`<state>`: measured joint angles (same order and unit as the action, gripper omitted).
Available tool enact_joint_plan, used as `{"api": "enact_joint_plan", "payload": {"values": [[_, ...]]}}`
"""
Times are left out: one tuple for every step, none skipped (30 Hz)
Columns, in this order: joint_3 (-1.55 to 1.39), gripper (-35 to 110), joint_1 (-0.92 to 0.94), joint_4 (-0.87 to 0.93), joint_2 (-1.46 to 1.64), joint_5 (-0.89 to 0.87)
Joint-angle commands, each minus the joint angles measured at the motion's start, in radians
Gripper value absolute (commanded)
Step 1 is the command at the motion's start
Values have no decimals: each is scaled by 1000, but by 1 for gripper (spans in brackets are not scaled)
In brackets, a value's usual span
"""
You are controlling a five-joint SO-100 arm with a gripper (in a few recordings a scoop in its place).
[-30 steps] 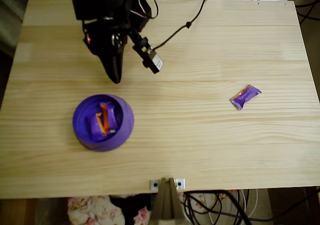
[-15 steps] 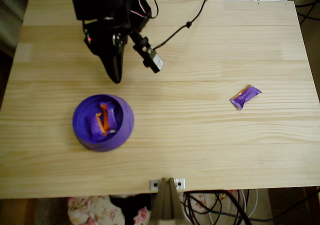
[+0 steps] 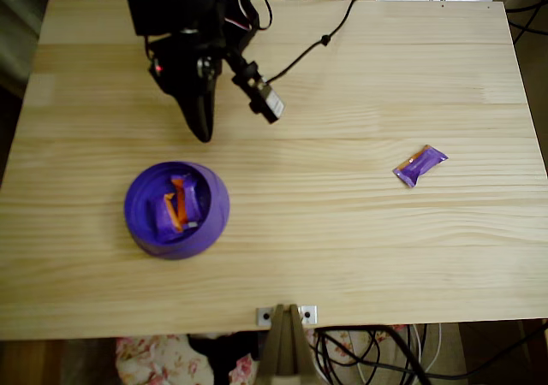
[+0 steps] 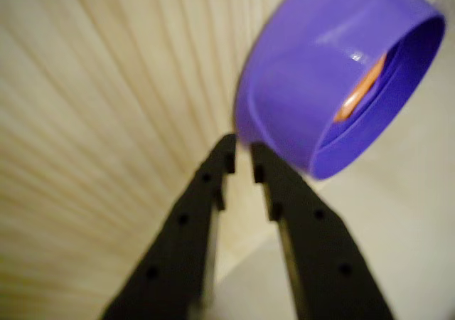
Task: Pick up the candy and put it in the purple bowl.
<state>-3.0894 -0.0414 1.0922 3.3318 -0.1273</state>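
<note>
On the pale, straight-grained wooden table (image 3: 342, 257), the candy (image 3: 419, 164) is lying flat toward the right side in the overhead view, a small crinkled purple wrapper with an orange end, well apart from everything else. Toward the left, the purple bowl (image 3: 176, 209) is resting, round, shallow and glossy, with two similar purple-and-orange sweets (image 3: 175, 207) being held inside it. Just above the bowl in that view, the black gripper (image 3: 204, 128) is being held over bare wood, tapering to a point. In the wrist view, its two matte, slender fingers (image 4: 192, 220) are seen nearly together, a narrow slit between the tips, nothing clamped, with the bowl's smooth wall (image 4: 298, 107) close beyond.
</note>
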Motion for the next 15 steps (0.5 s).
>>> {"api": "enact_joint_plan", "payload": {"values": [[18,2,5,71,32,-110],[46,2,-28,87,32,-87],[72,2,-51,100,32,-87],[95,2,-69,109,32,-97],[123,2,-78,126,32,-106],[156,2,-91,147,32,-109],[195,2,-104,167,32,-110],[230,3,-127,178,23,-106],[265,5,-150,186,0,-101],[304,7,-175,189,-37,-101],[345,7,-198,189,-89,-101],[391,7,-218,190,-147,-97],[437,7,-236,192,-210,-94],[479,7,-256,192,-268,-92],[517,7,-282,189,-322,-86]]}}
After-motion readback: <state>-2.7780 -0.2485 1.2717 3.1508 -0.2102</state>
